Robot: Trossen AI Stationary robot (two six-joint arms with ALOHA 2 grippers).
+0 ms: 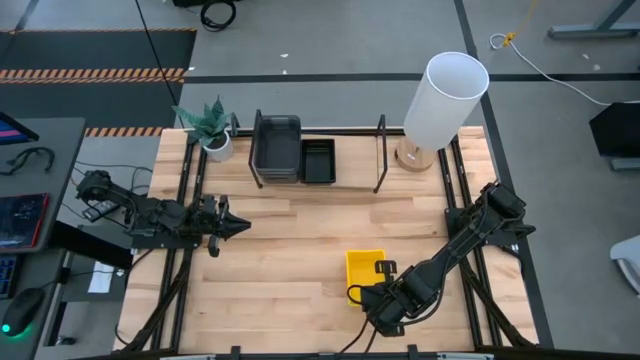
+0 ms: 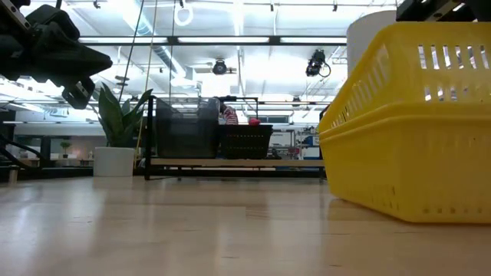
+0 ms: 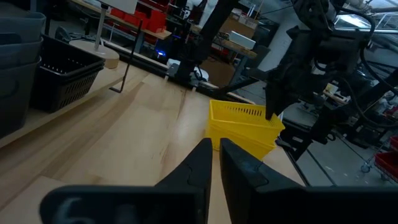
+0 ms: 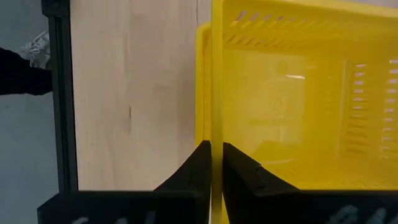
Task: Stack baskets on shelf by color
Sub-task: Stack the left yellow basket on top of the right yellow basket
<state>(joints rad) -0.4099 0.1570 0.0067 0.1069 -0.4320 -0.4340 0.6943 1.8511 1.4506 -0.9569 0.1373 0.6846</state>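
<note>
A nested stack of yellow baskets (image 1: 364,267) stands on the slatted tabletop, right of centre and toward the near edge; it fills the right of the low view (image 2: 414,123). My right gripper (image 1: 374,294) is shut on the stack at its near side. My left gripper (image 1: 240,228) hovers shut above the table's left part, touching nothing, and its fingers (image 3: 216,158) point toward the yellow stack (image 3: 244,127). On the shelf (image 1: 345,185) at the far edge, dark grey baskets (image 1: 275,148) are stacked beside black ones (image 1: 318,160). My right gripper (image 4: 216,158) pinches a side wall of the yellow stack at its rim (image 4: 212,112). One finger (image 4: 242,171) is inside the basket and the other (image 4: 196,165) is outside. The fingers come down from above. I cannot tell whether the stack is lifted off the table.
A potted plant (image 1: 213,128) stands at the table's far left corner and a white lamp (image 1: 443,100) at the far right. Black upright loops (image 1: 381,150) frame the shelf's ends. Bare tabletop (image 1: 300,240) lies between both grippers and the shelf.
</note>
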